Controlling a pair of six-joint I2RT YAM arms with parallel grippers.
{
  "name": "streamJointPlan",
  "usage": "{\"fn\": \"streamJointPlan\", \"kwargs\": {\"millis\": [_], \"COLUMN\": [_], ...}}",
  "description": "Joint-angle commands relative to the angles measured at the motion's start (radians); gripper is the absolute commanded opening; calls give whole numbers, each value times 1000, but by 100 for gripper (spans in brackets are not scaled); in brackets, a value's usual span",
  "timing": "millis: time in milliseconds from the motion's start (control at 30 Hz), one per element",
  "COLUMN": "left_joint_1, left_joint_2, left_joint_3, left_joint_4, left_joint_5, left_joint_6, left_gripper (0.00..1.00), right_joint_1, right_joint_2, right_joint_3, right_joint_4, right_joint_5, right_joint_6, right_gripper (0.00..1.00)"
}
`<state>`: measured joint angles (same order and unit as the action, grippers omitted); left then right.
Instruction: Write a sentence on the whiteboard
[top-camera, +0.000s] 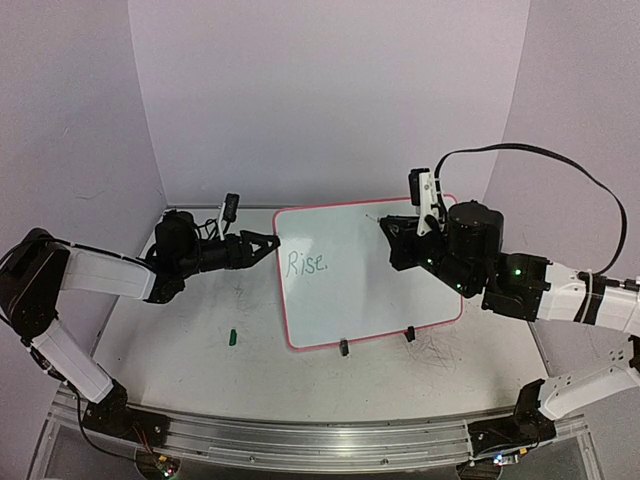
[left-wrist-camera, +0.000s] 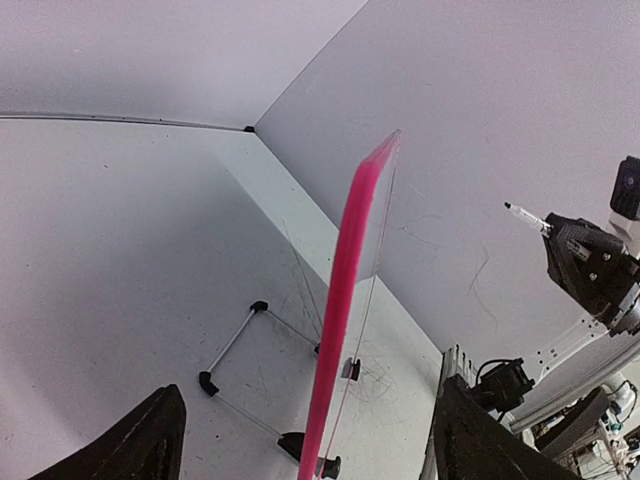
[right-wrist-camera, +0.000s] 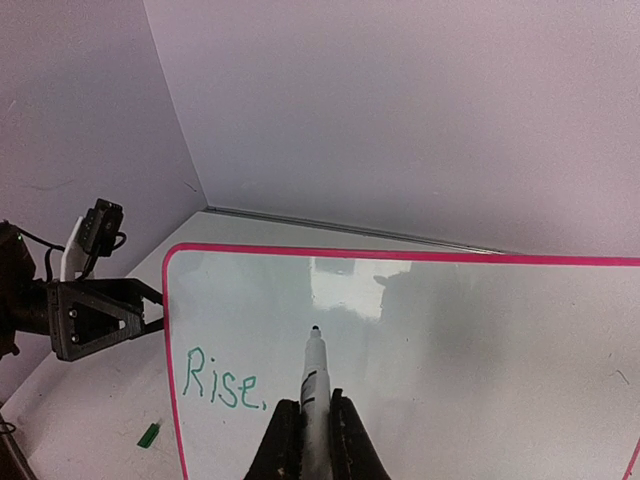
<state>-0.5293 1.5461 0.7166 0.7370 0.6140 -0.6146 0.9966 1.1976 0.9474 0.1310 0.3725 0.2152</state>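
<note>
The whiteboard (top-camera: 370, 280) stands tilted on the table, pink-framed, with "Rise." (right-wrist-camera: 222, 378) written in green near its left edge. My right gripper (right-wrist-camera: 308, 410) is shut on a white marker (right-wrist-camera: 313, 375). The marker's tip points at the board's upper middle, a short way off the surface. In the top view this gripper (top-camera: 395, 235) hovers before the board's upper right part. My left gripper (top-camera: 270, 243) is at the board's left edge. In the left wrist view its jaws (left-wrist-camera: 310, 390) are open wide, with the pink edge (left-wrist-camera: 345, 300) between them and touching neither.
A small green cap (top-camera: 232, 337) lies on the table left of the board. Two black clip feet (top-camera: 343, 347) (top-camera: 409, 333) hold the board's lower edge, and a wire stand (left-wrist-camera: 230, 345) props it from behind. Lilac walls close in the back and both sides.
</note>
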Motion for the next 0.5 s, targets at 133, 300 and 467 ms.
{"fn": "streamJointPlan", "kwargs": {"millis": [133, 300, 467], "left_joint_1": [1, -1, -1], "left_joint_2": [-29, -27, -60], "left_joint_3": [1, 3, -7], "left_joint_4": [-68, -70, -79], "left_joint_5": [-134, -133, -134], "left_joint_6": [-78, -114, -96], "left_gripper": [88, 87, 86], "right_joint_1": [2, 3, 2], "right_joint_2": [-53, -55, -57], "right_joint_3": [-26, -42, -45], "right_joint_4": [4, 6, 11], "right_joint_5": [21, 10, -14], "right_joint_6": [-7, 3, 4], "right_gripper": [0, 0, 0]}}
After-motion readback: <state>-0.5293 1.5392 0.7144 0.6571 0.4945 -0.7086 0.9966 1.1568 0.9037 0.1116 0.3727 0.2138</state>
